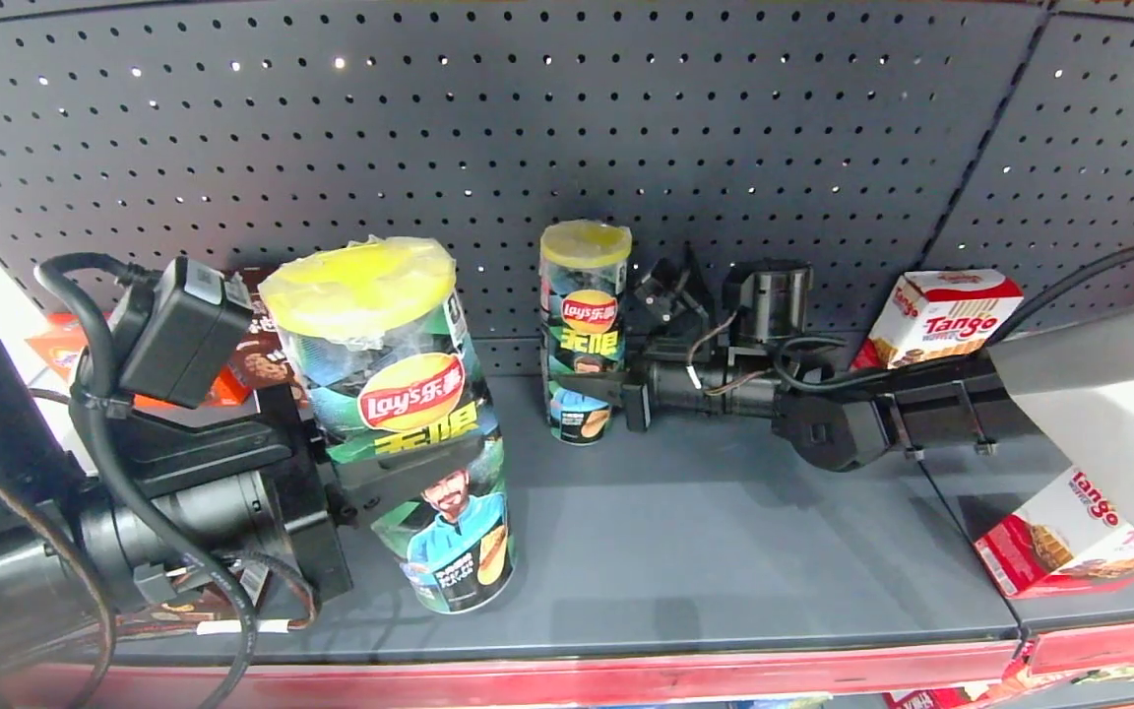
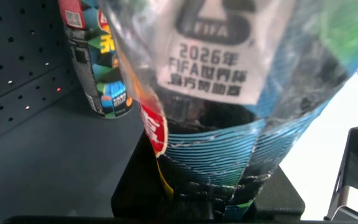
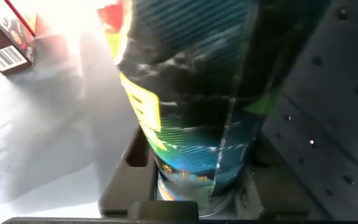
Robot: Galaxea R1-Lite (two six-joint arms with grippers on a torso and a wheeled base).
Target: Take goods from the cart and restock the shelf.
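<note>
Here, on the grey metal shelf, both of your arms are in the middle of restocking. At far left, a brown-and-orange cardboard snack box lies behind the arm.

Next along, your left gripper is clamped across the front tube, a tall green-and-blue crisp tube with a yellow plastic lid. It is upright near the shelf's front edge. Its base looks to meet the shelf, though from this angle you cannot be sure it is down rather than just above.

Toward the centre is the back tube, a second crisp tube of the same design. It stands upright close to the dark perforated back panel, and your right gripper is closed around its lower half.

At right, a red-and-white leaning wafer box rests by the panel, and a flat wafer box lies nearer the front. Both are well apart from the tubes.

This reads as a shifting step: both tubes have reached the shelf, and your right gripper has only just closed on the back one to move it. Your next move calls for care. Keep the left gripper closed on the front tube and bring the back tube steadily forward with the right, because tubes this tall would probably tip at a sideways nudge.
</note>
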